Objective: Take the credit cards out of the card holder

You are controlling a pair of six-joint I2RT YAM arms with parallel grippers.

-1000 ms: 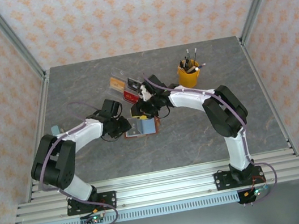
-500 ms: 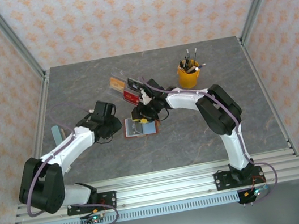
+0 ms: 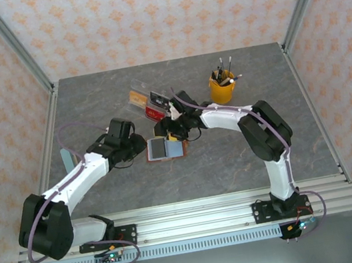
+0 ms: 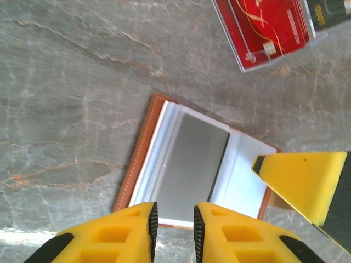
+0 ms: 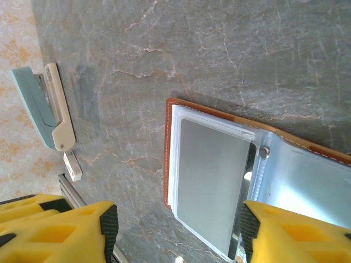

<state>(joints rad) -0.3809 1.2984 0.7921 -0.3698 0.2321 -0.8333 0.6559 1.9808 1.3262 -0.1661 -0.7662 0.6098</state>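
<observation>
Since the earlier frame, your left end effector, nearly clenched and empty, has backed off the holder. Right end effector released: pinch the card edge.

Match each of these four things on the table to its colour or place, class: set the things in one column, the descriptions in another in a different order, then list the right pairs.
Things:
1. card holder
2. pen cup
3. stapler
4. red card case

Descriptions:
A. yellow, far right of the table, pens standing in it
B. teal and cream, lying near the left edge of the table
C. open flat, brown rim, pale pockets, a grey card showing
D. clear plastic with red inside, just beyond the holder

Pairs: 1-C, 2-A, 3-B, 4-D
</observation>
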